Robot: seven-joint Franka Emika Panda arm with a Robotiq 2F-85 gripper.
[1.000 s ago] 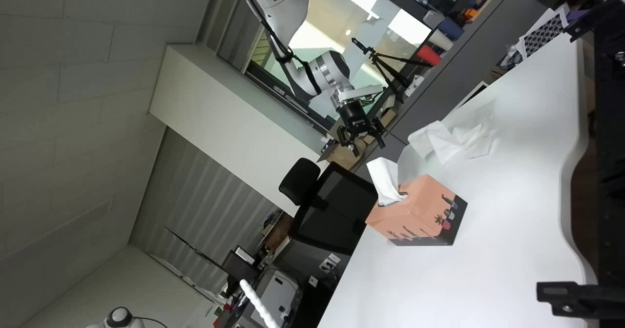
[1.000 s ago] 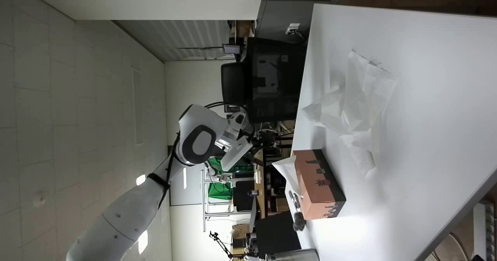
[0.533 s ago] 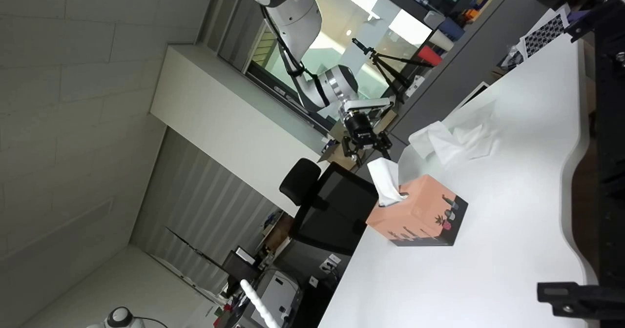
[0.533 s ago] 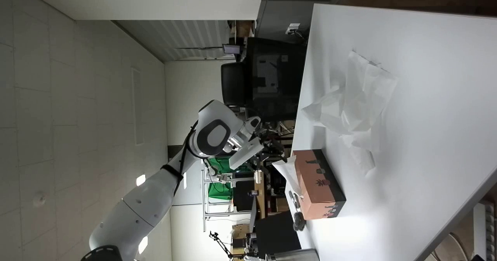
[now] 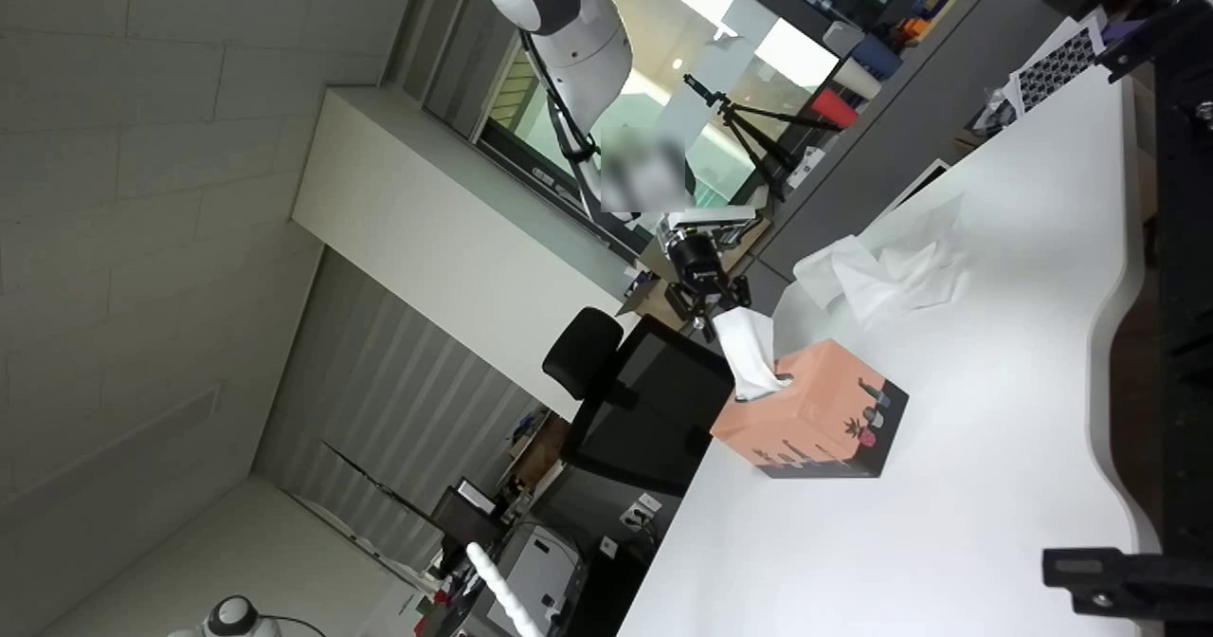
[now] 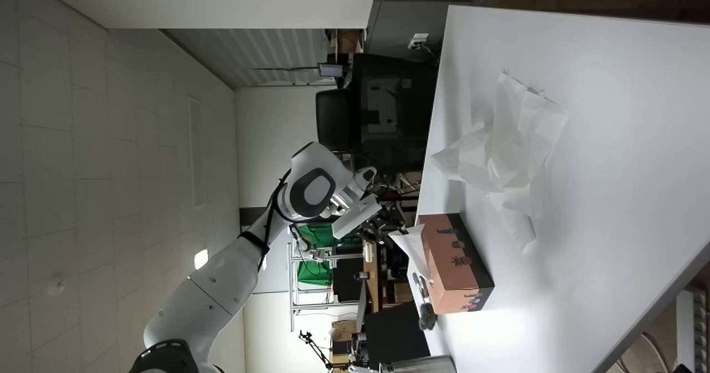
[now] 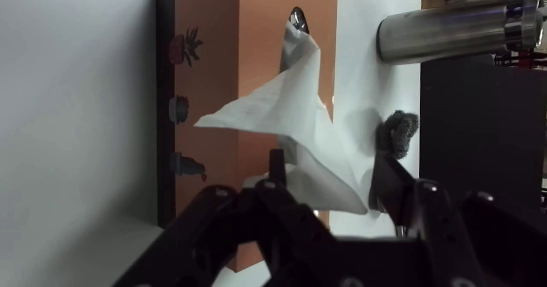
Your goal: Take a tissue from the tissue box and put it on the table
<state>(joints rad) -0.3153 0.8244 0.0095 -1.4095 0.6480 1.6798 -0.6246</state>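
A white robot arm (image 6: 222, 284) reached over a plain white table (image 6: 621, 117), its black gripper (image 7: 328, 161) hanging at the top of a white tissue (image 7: 299, 103) that stood up from a salmon-pink tissue box (image 7: 260, 56). The gripper's two fingers were spread apart, and in the wrist view part of the tissue showed in the space between them; whether either finger touched it could not be told. The tissue's lower end sat in the dark opening on top of the box, which stood upright on the table, its side printed with small potted plants and a dark band along its base. In both exterior views, crumpled white paper (image 6: 516, 151) lay spread across the table near the box but apart from it. In the wrist view, a steel flask (image 7: 444, 33) stood on the table beyond the box, with a fuzzy dark-grey object (image 7: 399, 133) nearby. A black office chair (image 5: 644, 419) stood past the table's edge in an exterior view, and a black tripod (image 5: 728, 110) rose beyond the table.
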